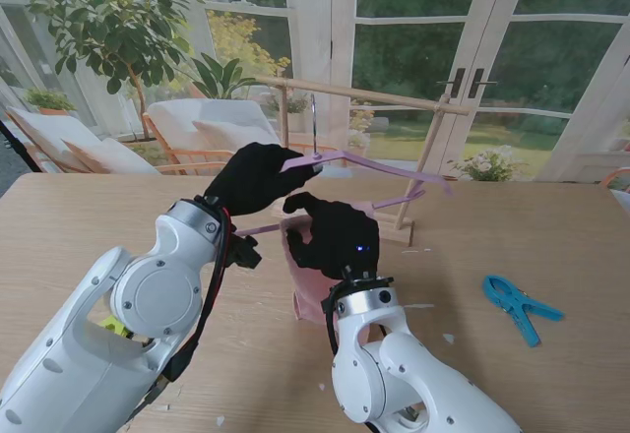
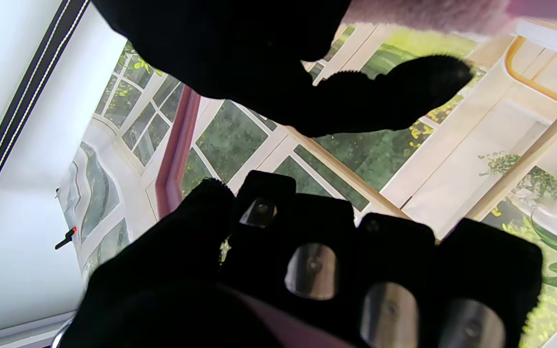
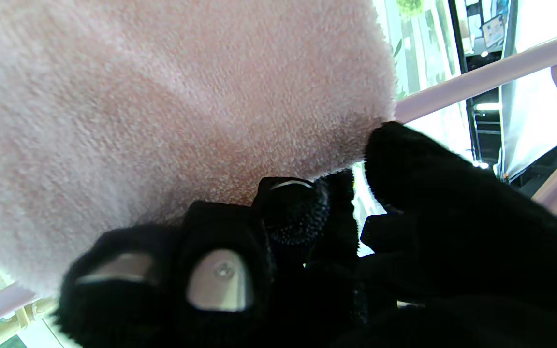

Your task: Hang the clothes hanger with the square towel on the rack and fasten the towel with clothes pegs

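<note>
Left hand [image 1: 254,179] grips hanger [image 1: 379,165], raised near rack [image 1: 359,96]; hook not yet on bar. Right hand [image 1: 338,234] pinches draped towel [image 1: 313,290]. Blue peg [image 1: 521,304] lies on table [image 1: 551,226], unused.

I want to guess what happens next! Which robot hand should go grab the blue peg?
Probably the right hand. The blue peg lies on the table on the robot's right, nearer that arm. The left hand holds the hanger up by the rack.
</note>
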Controlling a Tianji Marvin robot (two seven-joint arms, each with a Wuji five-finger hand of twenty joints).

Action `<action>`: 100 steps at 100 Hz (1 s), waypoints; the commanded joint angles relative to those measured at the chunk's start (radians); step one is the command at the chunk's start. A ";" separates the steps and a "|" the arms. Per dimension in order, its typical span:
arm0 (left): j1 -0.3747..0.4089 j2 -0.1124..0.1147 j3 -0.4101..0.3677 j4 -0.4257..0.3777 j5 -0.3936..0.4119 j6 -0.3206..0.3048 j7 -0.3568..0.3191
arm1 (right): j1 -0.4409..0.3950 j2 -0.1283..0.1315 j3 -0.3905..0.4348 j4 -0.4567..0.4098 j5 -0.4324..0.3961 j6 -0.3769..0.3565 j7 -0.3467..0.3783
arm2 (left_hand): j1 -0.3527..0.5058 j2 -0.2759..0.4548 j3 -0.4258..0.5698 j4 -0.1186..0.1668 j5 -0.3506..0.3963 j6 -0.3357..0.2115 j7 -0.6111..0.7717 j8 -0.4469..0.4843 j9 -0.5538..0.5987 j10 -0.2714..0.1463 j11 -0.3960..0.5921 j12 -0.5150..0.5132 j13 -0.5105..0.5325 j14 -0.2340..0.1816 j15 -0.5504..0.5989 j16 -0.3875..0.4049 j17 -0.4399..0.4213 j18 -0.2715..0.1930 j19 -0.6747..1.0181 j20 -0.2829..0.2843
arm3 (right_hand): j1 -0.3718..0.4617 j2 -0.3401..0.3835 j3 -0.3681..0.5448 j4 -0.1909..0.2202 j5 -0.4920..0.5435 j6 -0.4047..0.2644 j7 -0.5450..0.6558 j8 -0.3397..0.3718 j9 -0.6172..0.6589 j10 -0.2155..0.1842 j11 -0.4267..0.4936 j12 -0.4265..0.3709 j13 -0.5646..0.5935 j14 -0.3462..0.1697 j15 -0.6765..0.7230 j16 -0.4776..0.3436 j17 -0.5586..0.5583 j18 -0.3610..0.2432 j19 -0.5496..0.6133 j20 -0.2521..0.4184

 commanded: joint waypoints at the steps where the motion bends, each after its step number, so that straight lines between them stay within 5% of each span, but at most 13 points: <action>1: 0.001 -0.004 -0.006 -0.007 0.004 0.001 -0.009 | -0.023 0.003 0.005 -0.032 -0.011 0.000 0.024 | -0.029 0.049 -0.007 0.013 0.042 0.004 0.015 0.025 0.038 -0.018 0.046 0.000 0.041 -0.064 0.122 0.016 0.038 -0.013 0.290 0.037 | -0.047 0.009 -0.069 0.026 -0.065 0.059 -0.101 -0.006 -0.006 -0.049 0.001 -0.001 0.030 0.025 0.028 -0.001 0.044 -0.197 0.188 0.495; 20: 0.004 -0.006 -0.014 0.004 0.010 0.005 -0.001 | -0.073 0.017 0.032 -0.098 -0.037 -0.013 0.052 | -0.029 0.048 -0.007 0.013 0.042 0.004 0.015 0.025 0.038 -0.018 0.046 0.000 0.041 -0.062 0.121 0.016 0.038 -0.013 0.290 0.036 | -0.089 0.085 -0.302 0.036 -0.141 0.127 -0.157 -0.070 -0.026 -0.067 0.000 -0.010 0.030 0.017 0.025 -0.001 0.045 -0.214 0.187 0.498; 41: 0.008 -0.006 -0.025 0.008 0.014 0.011 0.004 | -0.143 0.027 0.076 -0.171 -0.058 -0.035 0.054 | -0.029 0.049 -0.007 0.012 0.042 0.005 0.014 0.025 0.038 -0.018 0.046 0.000 0.040 -0.061 0.121 0.016 0.037 -0.011 0.290 0.036 | -0.103 0.084 -0.298 0.064 -0.130 0.110 -0.129 -0.070 -0.035 -0.052 -0.005 -0.014 0.030 0.034 0.007 -0.010 0.042 -0.204 0.175 0.492; 53: 0.015 -0.005 -0.039 0.006 0.018 0.007 0.004 | -0.227 0.044 0.141 -0.240 -0.094 -0.072 0.077 | -0.029 0.048 -0.007 0.012 0.042 0.005 0.014 0.025 0.038 -0.018 0.046 0.000 0.041 -0.062 0.121 0.016 0.037 -0.011 0.290 0.036 | -0.102 0.111 -0.226 0.066 -0.095 0.067 -0.090 -0.052 -0.083 -0.009 -0.091 -0.054 0.027 0.093 -0.156 -0.096 0.016 -0.094 0.058 0.424; 61: 0.018 -0.005 -0.051 0.003 0.015 0.004 0.004 | -0.308 0.054 0.209 -0.294 -0.116 -0.100 0.089 | -0.028 0.048 -0.006 0.013 0.042 0.005 0.014 0.025 0.038 -0.018 0.046 0.000 0.040 -0.061 0.121 0.016 0.037 -0.010 0.290 0.036 | -0.097 0.123 -0.159 0.063 -0.085 0.056 -0.085 -0.026 -0.138 0.032 -0.195 -0.107 -0.061 0.141 -0.282 -0.130 -0.093 0.002 -0.032 0.411; 75: 0.021 -0.004 -0.067 -0.002 0.014 -0.001 0.001 | -0.460 0.066 0.349 -0.390 -0.148 -0.133 0.134 | -0.029 0.047 -0.006 0.013 0.042 0.005 0.014 0.025 0.038 -0.018 0.046 0.000 0.040 -0.061 0.121 0.016 0.037 -0.010 0.290 0.037 | -0.073 0.134 -0.126 0.065 -0.089 0.053 -0.094 0.024 -0.241 0.088 -0.352 -0.208 -0.246 0.190 -0.517 -0.168 -0.354 0.124 -0.232 0.491; 100: 0.020 -0.001 -0.082 -0.010 0.018 -0.004 -0.007 | -0.647 0.063 0.560 -0.461 -0.146 -0.159 0.176 | -0.028 0.048 -0.006 0.013 0.042 0.005 0.014 0.025 0.038 -0.018 0.046 0.000 0.041 -0.062 0.121 0.016 0.037 -0.010 0.290 0.037 | -0.037 0.139 -0.094 0.075 -0.096 0.048 -0.105 0.061 -0.352 0.138 -0.550 -0.365 -0.426 0.206 -0.832 -0.264 -0.616 0.199 -0.577 0.521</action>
